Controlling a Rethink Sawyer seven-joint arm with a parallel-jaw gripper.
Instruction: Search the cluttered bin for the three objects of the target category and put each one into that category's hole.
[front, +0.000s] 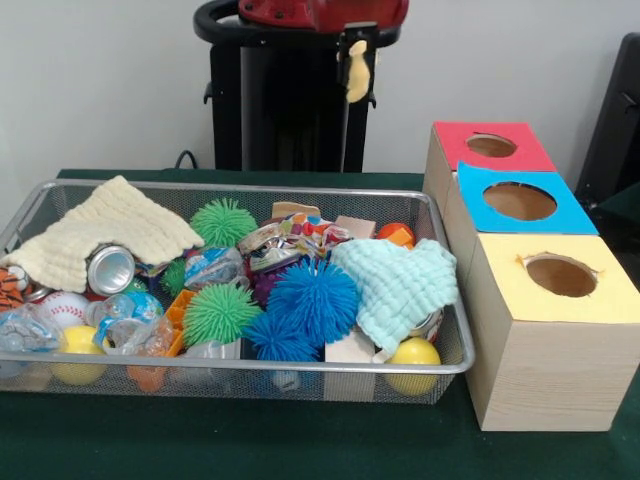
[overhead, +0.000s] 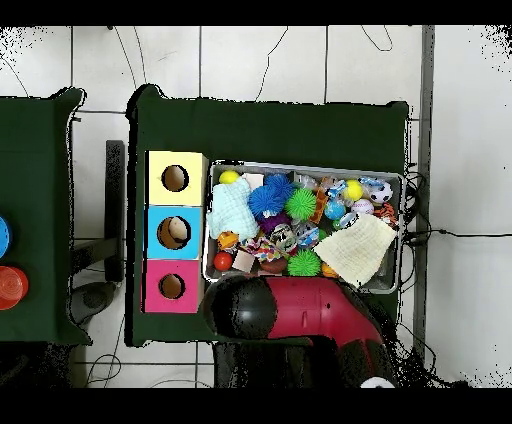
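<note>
A wire mesh bin (front: 240, 368) holds a heap of mixed things: blue spiky balls (front: 312, 300), green spiky balls (front: 222, 222), a cream cloth (front: 110, 232), a mint cloth (front: 400, 285), crushed cans (front: 110, 270), yellow balls (front: 414, 352), a baseball (front: 62, 308) and wooden blocks (front: 350, 350). To the right stand three wooden boxes, each with a round hole: red top (front: 455, 140), blue top (front: 475, 195), yellow top (front: 510, 290). My gripper (front: 357, 68) hangs high behind the bin, well above everything, with something pale yellow at its tip. In the overhead view the red arm (overhead: 320, 305) covers it.
The bin (overhead: 300, 166) and the boxes (overhead: 158, 232) sit side by side on a dark green cloth (overhead: 270, 125). The black pedestal (front: 280, 110) stands behind the bin. A second green table with round red and blue things (overhead: 10, 285) lies off to one side.
</note>
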